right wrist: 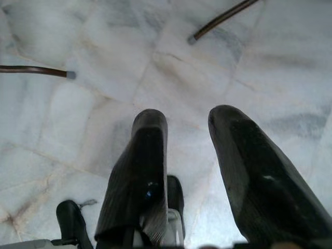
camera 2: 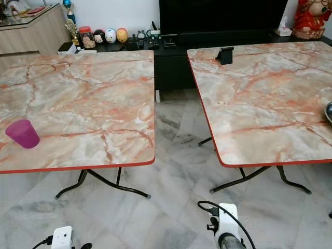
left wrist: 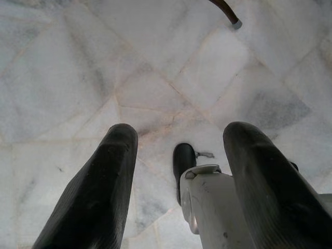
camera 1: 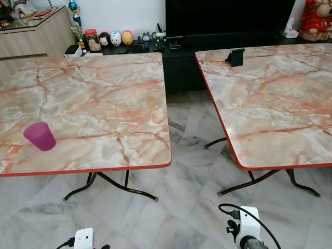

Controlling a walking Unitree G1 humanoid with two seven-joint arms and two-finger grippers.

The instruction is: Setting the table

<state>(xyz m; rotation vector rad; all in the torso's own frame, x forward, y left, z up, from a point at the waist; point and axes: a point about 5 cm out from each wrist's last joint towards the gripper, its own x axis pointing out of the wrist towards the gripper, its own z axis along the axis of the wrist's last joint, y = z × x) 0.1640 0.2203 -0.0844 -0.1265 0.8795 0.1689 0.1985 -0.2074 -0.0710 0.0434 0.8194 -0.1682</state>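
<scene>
Two marble-patterned folding tables are being faced from the gap between them, and both arms are being carried low, pointed down at the pale marble floor (left wrist: 155,78). The left gripper (left wrist: 179,155) is being held with its two black fingers spread apart and nothing between them. The right gripper (right wrist: 189,155) is likewise being held parted and empty above the tiles, with the table legs' feet being shown nearby.

On the left table (camera 1: 104,98) the purple cup (camera 1: 40,136) is being shown upright near the front edge, well out toward the robot's left. It is being seen up and to the left of the left arm, well apart from it. The left arm is judged the nearer one; the right arm would have to be brought across the gap.

On the right table (camera 1: 270,104) a small dark stand (camera 1: 235,56) is being shown near the far corner, and in the right eye view the rim of a metal bowl (camera 2: 328,112) is being cut off by the picture's edge.

The cup's axis is vertical, so a sideways approach at table height is judged to be called for, with the arm first being raised clear of the red table edge.
</scene>
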